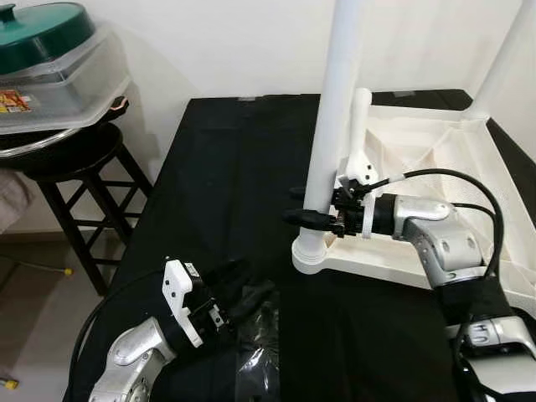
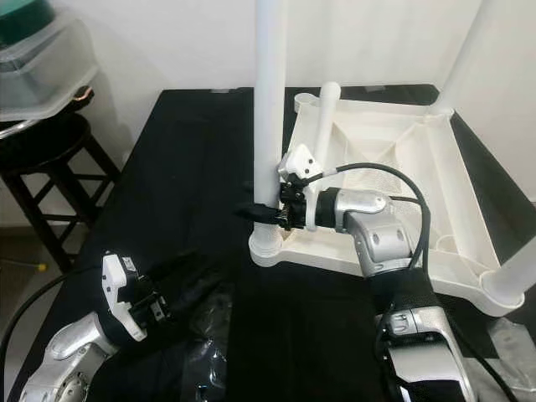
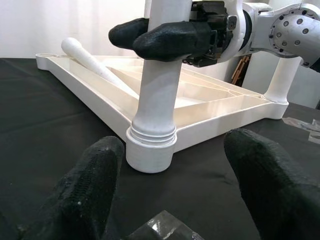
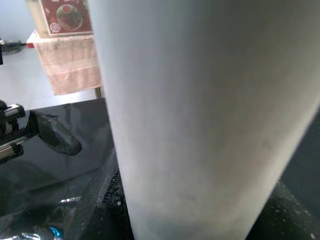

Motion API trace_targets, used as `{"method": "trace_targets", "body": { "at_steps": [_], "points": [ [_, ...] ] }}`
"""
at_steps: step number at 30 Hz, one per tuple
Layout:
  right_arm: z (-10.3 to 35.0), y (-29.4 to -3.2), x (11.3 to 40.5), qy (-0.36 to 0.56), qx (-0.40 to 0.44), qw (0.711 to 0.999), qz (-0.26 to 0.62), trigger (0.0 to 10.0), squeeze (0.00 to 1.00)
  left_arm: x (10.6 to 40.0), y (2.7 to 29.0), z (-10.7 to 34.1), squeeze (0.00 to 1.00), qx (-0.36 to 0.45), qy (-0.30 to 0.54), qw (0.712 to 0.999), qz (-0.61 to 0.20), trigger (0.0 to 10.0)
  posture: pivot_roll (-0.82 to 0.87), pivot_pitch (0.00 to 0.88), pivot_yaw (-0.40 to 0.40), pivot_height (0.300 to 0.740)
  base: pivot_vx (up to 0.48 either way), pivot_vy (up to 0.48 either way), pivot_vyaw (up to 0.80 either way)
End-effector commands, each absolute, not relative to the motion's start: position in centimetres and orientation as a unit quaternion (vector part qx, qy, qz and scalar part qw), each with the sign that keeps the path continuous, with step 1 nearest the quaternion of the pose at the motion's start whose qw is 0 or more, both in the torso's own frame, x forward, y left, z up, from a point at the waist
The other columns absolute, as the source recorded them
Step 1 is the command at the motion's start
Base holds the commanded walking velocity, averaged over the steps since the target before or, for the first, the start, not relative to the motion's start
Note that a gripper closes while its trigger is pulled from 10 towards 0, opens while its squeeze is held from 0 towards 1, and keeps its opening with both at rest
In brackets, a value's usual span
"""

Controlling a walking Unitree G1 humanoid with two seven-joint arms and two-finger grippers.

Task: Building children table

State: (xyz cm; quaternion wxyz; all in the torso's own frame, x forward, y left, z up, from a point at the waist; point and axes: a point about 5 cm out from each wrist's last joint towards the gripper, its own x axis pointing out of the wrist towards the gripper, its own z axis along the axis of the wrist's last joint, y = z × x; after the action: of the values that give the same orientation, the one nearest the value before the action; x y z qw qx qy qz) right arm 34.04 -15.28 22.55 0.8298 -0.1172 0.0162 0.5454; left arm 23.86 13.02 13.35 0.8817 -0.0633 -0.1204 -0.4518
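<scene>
On the far left a dark wooden stool [image 1: 79,180] stands on the floor beside the desk [image 1: 218,176]. It carries a clear plastic box [image 1: 63,79] with a green lid.

The desk has a black cloth over it. Low at its left side, the left hand [image 1: 239,293] rests just above the cloth. Its two black fingers [image 3: 87,192] are spread wide open and hold nothing. A bit of clear plastic wrap [image 1: 255,347] lies on the cloth right under them. The fingers point at the foot of a white table leg [image 1: 331,126].

That leg stands straight up in the near corner socket of the white table top [image 2: 419,180], which lies upside down on the desk. The right hand [image 1: 314,209] is closed around the leg, low down, just above the socket, with one finger on each side.

A loose white leg [image 1: 358,134] leans inside the upside-down top. More to the right, at the far corner, another leg [image 1: 502,63] stands upright.
</scene>
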Motion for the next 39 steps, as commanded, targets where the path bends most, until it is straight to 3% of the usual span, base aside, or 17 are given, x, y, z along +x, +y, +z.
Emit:
{"method": "trace_targets", "body": {
  "at_steps": [1,4,5,6,7,11,17,18,20,21,22,23,24,29,30,31,39],
  "points": [
    [20.9,-14.9,33.7,0.048,-0.114,0.823,0.555,0.0,0.0,23.6,13.0,13.1,0.0,-0.058,-0.116,0.882,-0.452,10.0,0.02,0.142,0.026,0.74,0.0,0.0,0.0],
    [19.1,-14.2,33.5,0.069,-0.106,0.862,0.491,0.0,0.0,23.6,13.1,13.2,0.0,-0.058,-0.117,0.883,-0.452,10.0,0.01,0.147,0.016,0.74,0.0,0.0,0.0],
    [17.3,-13.9,33.6,0.078,-0.077,0.95,0.294,0.0,0.0,23.6,13.1,13.2,0.0,-0.057,-0.117,0.883,-0.452,10.0,0.01,0.151,0.012,0.74,0.0,0.0,0.0],
    [17.3,-13.9,33.6,0.078,-0.077,0.95,0.294,0.0,0.0,23.6,13.1,13.2,0.0,-0.057,-0.117,0.883,-0.452,10.0,0.01,0.151,0.012,0.74,0.0,0.0,0.0],
    [15.5,-14.0,32.0,0.1,-0.081,0.976,0.178,0.0,0.0,23.7,13.2,13.2,0.0,-0.057,-0.117,0.883,-0.451,10.0,0.01,0.157,0.017,0.74,0.0,0.0,0.0],
    [14.4,-12.4,29.1,0.108,-0.103,0.978,0.146,0.0,0.0,23.8,13.4,13.3,0.0,-0.056,-0.116,0.883,-0.451,10.0,-0.02,0.159,0.048,0.74,0.0,0.0,0.0],
    [15.1,-11.0,29.2,0.082,-0.13,0.964,0.217,0.0,0.0,24.1,13.3,13.3,0.0,-0.057,-0.113,0.879,-0.459,10.0,-0.01,0.151,0.042,0.74,0.0,0.0,0.0],
    [15.1,-10.9,29.3,0.083,-0.131,0.963,0.222,3.6,0.0,24.2,13.4,13.3,0.0,-0.057,-0.115,0.881,-0.455,10.0,-0.01,0.15,0.043,0.74,0.0,0.0,0.0],
    [15.2,-10.9,29.3,0.083,-0.132,0.962,0.224,3.6,0.0,24.2,13.4,13.3,0.0,-0.057,-0.116,0.882,-0.452,10.0,-0.01,0.149,0.042,0.74,0.0,0.0,0.0],
    [15.4,-10.7,29.5,0.082,-0.12,0.96,0.239,10.0,0.0,24.2,13.4,13.3,0.0,-0.056,-0.116,0.883,-0.451,10.0,-0.01,0.148,0.042,0.74,0.0,0.0,0.0],
    [15.4,-10.7,29.5,0.082,-0.12,0.96,0.239,10.0,0.0,24.2,13.4,13.3,0.0,-0.056,-0.116,0.883,-0.451,10.0,-0.01,0.148,0.042,0.74,0.0,0.0,0.0],
    [15.9,-10.4,29.6,0.075,-0.101,0.955,0.268,10.0,0.98,24.1,13.4,13.3,0.0,-0.056,-0.116,0.883,-0.452,10.0,-0.01,0.146,0.044,0.74,0.0,0.0,0.0],
    [17.1,-9.8,29.5,0.056,-0.079,0.941,0.324,10.0,1.0,24.1,13.4,13.3,0.0,-0.057,-0.115,0.882,-0.454,10.0,-0.01,0.145,0.046,0.74,0.0,0.0,0.0],
    [19.0,-9.3,29.2,0.02,-0.082,0.912,0.402,10.0,1.0,24.2,13.4,13.3,0.0,-0.057,-0.115,0.881,-0.455,10.0,0.0,0.143,0.048,0.74,0.0,0.0,0.0],
    [19.9,-9.5,29.0,0.001,-0.105,0.89,0.445,10.0,0.77,24.2,13.3,13.3,0.0,-0.057,-0.115,0.881,-0.455,10.0,0.01,0.14,0.048,0.74,0.0,0.0,0.0],
    [20.5,-10.0,28.9,-0.006,-0.131,0.866,0.482,10.0,0.0,24.1,13.3,13.3,0.0,-0.057,-0.115,0.881,-0.455,10.0,0.02,0.139,0.047,0.74,0.0,0.0,0.0],
    [21.7,-12.6,30.2,0.008,-0.194,0.805,0.561,10.0,0.0,24.1,13.3,13.2,0.0,-0.056,-0.116,0.882,-0.454,10.0,0.03,0.137,0.04,0.74,0.0,0.0,0.0]
  ]
}}
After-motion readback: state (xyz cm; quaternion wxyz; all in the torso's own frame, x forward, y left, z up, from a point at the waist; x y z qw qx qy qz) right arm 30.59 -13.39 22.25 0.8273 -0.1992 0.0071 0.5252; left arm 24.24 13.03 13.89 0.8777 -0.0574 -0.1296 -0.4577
